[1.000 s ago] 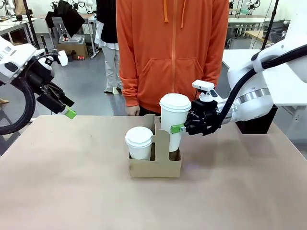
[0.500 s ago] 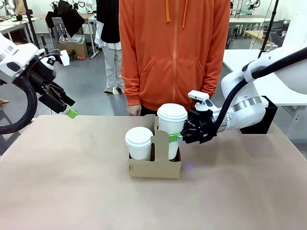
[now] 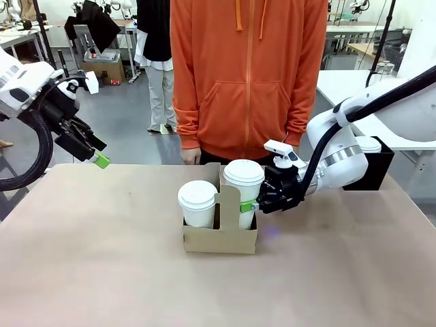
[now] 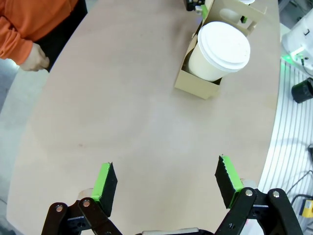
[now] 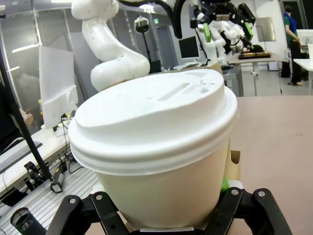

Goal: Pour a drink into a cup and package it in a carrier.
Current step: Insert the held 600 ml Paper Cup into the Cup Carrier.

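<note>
A wide tan matte surface spans the front view from 3 to 9 o'clock. At 12 o'clock a person in a bright orange zip-front hooded sweatshirt stands against its far edge. A black box sits at 3 o'clock on the surface's right edge. A second person in dark top and grey trousers stands farther back, toward 11 o'clock.

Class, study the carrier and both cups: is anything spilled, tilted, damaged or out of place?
Nothing stands out. Both lidded cups, the left cup and the right cup, stand upright in the carrier. The right end effector grips the right cup; no spill on the table.
</note>
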Available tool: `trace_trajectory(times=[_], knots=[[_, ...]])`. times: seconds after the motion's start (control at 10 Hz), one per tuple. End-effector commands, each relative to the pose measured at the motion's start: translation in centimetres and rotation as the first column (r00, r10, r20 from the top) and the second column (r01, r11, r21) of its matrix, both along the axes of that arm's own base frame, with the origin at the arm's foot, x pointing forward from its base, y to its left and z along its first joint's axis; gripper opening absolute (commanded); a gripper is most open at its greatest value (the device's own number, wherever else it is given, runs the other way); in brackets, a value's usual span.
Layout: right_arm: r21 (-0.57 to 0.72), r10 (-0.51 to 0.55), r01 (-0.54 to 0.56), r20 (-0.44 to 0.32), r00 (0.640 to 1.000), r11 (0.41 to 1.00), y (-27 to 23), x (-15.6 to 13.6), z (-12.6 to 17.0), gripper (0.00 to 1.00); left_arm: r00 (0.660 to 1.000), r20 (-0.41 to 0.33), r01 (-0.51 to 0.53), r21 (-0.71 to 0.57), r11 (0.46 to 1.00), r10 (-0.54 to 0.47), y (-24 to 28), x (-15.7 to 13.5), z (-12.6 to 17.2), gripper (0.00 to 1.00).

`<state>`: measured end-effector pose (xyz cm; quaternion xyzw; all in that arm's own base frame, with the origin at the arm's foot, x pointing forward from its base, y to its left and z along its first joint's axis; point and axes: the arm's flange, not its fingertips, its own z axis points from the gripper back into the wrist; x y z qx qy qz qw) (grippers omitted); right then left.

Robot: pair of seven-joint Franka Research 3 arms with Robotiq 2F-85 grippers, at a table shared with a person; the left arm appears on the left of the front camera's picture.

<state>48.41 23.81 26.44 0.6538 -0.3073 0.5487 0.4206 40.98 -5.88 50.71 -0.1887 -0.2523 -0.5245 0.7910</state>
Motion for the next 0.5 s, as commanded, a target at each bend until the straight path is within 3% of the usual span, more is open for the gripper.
trace_trajectory(times=[0.0, 0.4], knots=[[0.005, 0.031, -0.031, 0.062, 0.998, 0.999, 0.1, 0.7, -0.4, 0.8, 1.0, 0.007, -0.008, -0.017, 1.0, 0.008, -0.1, 0.2, 0.1, 1.0], [0.018, 0.054, -0.057, 0.127, 0.99, 0.998, 0.2, 1.2, -1.5, 0.8, 1.0, 0.007, -0.008, -0.017, 1.0, 0.008, -0.1, 0.2, 0.1, 1.0]])
